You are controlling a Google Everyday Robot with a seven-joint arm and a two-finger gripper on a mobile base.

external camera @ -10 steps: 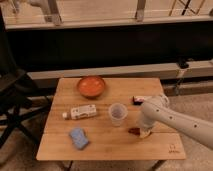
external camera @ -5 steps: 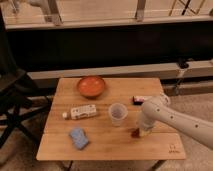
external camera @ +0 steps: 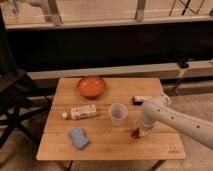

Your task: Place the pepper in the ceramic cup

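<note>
The ceramic cup [external camera: 116, 113], pale and tapered, stands upright near the middle of the wooden table [external camera: 110, 145]. The pepper [external camera: 135, 133], small and dark red, is held in my gripper just right of and in front of the cup. My gripper [external camera: 138, 131] hangs from the white arm coming in from the right and is holding the pepper, right of the cup. The arm's wrist hides most of the gripper.
An orange-red bowl [external camera: 91, 85] sits at the back. A white bottle [external camera: 81, 111] lies on its side left of the cup. A blue sponge [external camera: 78, 137] lies at the front left. A dark box with a white stripe [external camera: 140, 100] lies behind the arm. A black folding chair [external camera: 15, 100] stands at the left.
The arm has risen slightly, holding the pepper. The other objects have not moved.
</note>
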